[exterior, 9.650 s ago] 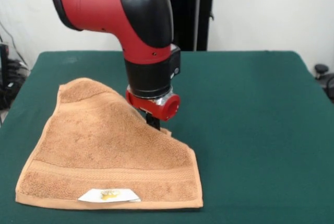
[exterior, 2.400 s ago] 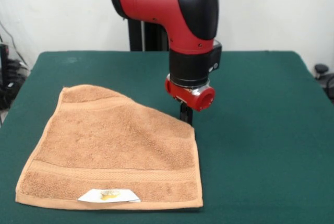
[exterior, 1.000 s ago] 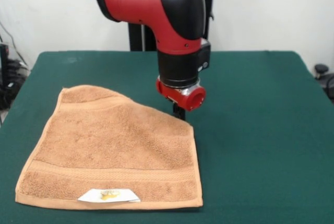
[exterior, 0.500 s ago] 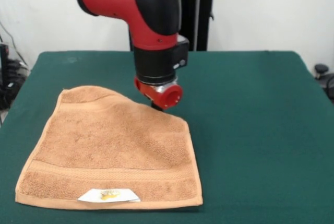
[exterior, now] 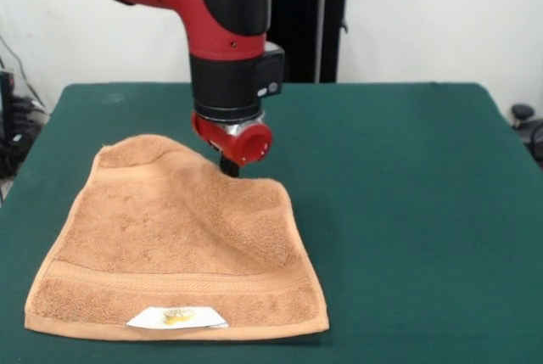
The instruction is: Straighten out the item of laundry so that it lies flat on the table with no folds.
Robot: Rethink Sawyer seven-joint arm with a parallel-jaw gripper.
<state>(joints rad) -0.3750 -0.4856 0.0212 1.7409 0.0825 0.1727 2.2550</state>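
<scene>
My gripper (exterior: 229,167) meets the orange-tan terry towel (exterior: 178,245) at its far edge, probably to pull that edge out flat. Whether my fingers pinch cloth, I cannot tell. A diagonal ridge remains.

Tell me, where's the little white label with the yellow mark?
Front view: small white label sits on the orange-tan terry towel's near edge, at about its middle.

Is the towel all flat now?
Not yet. The towel is mostly spread, but a raised wrinkle runs across it and its far corner bunches under the gripper.
</scene>
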